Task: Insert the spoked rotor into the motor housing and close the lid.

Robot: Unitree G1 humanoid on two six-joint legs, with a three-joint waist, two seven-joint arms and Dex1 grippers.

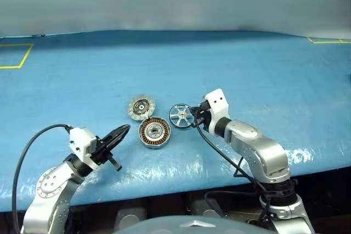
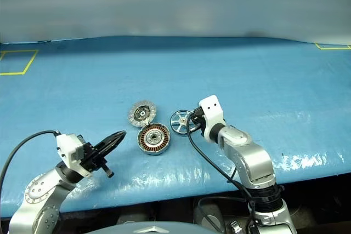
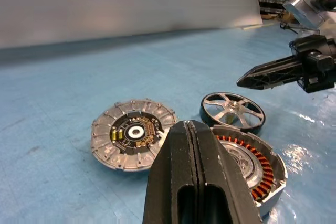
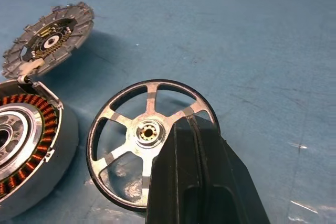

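Observation:
The motor housing [image 1: 154, 132], a grey cup with copper windings, lies open on the blue table. The lid [image 1: 141, 107] lies just behind it, inner face up, with pale segments around a dark hub. The silver spoked rotor [image 1: 180, 115] rests on the table right of the housing, almost touching it. My right gripper [image 1: 193, 115] is shut and empty, its tip hovering above the rotor's [image 4: 147, 130] right rim. My left gripper [image 1: 124, 131] is also shut and empty, held level to the left of the housing [image 3: 253, 160] and pointing at it.
A blue sheet [image 1: 258, 75] covers the whole table, glossy and wrinkled near the front edge. Yellow tape marks [image 1: 16, 56] sit at the far left and far right corners. Black cables [image 1: 219, 149] hang along both arms.

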